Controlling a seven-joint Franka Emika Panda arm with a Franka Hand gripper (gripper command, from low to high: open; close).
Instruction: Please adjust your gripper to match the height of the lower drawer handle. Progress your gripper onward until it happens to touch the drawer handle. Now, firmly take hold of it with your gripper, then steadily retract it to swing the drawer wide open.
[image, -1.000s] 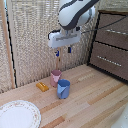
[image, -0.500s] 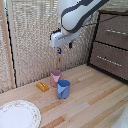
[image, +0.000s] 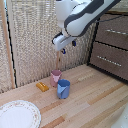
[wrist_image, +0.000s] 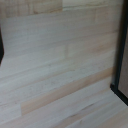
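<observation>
The dark brown cabinet stands at the exterior view's right. Its lower drawer (image: 111, 59) carries a thin silver bar, the lower drawer handle (image: 106, 58). The twin upper drawer (image: 116, 31) sits above it. My gripper (image: 68, 46) hangs from the bulky white arm (image: 82, 15), well above the table. It is far from the handle, toward the exterior view's left, and a little higher than it. Its two dark fingers stand apart with nothing between them. The wrist view shows only the wooden table top (wrist_image: 55, 60) and a dark cabinet frame edge (wrist_image: 120, 50).
A pink cup (image: 55, 76) and a blue cup (image: 63, 89) stand on the table below the gripper. A small orange block (image: 42, 86) lies beside them. A patterned plate (image: 17, 115) lies at the exterior view's lower left. A woven screen (image: 35, 40) backs the table.
The white arm has swung a little toward the exterior view's right and the cabinet. The gripper has shifted only slightly. The cups, block and plate have not moved.
</observation>
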